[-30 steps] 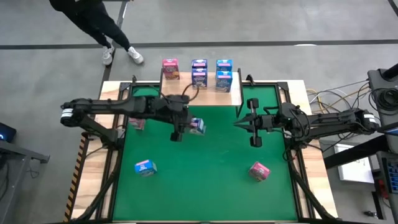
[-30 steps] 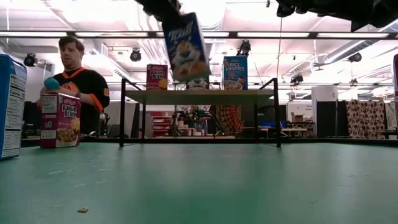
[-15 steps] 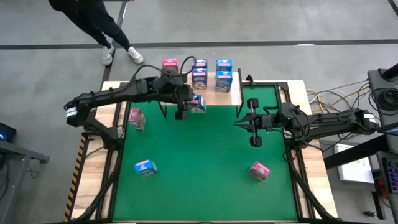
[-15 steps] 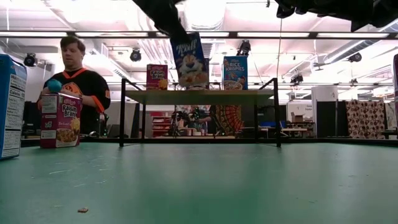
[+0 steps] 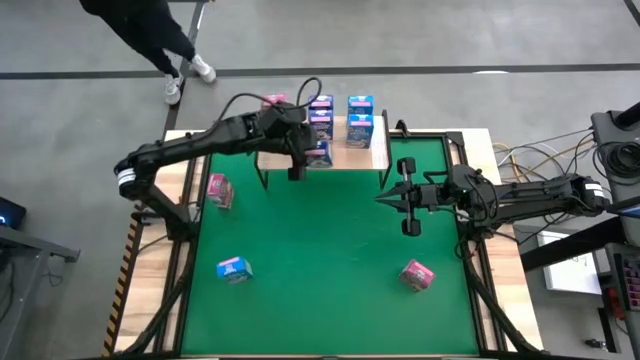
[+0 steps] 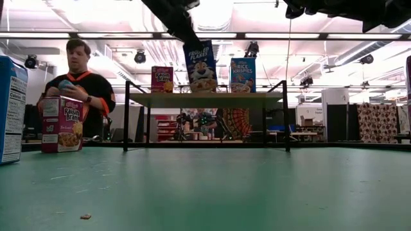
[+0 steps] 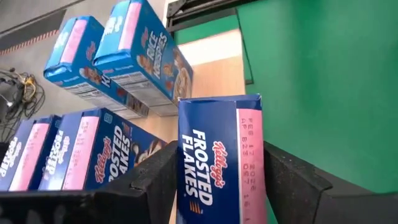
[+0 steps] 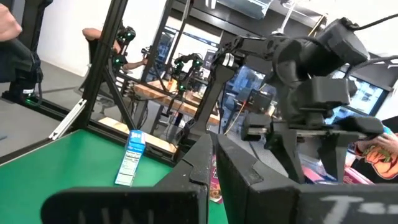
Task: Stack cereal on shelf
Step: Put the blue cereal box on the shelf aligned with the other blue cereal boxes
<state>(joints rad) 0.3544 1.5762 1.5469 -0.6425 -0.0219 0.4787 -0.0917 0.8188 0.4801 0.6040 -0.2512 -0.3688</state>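
Three small cereal boxes lie loose on the green mat: a blue one nearest, a pink one to its right, another pink one by the left edge. Mid-mat, the right hand hovers clenched and empty. Farther on, the left hand grasps a blue Frosted Flakes box at the front of the light-wood shelf, beside boxes already there. Placing seems under way; next should come release and a clean withdrawal. Beyond the bench, a person stands in a workshop.
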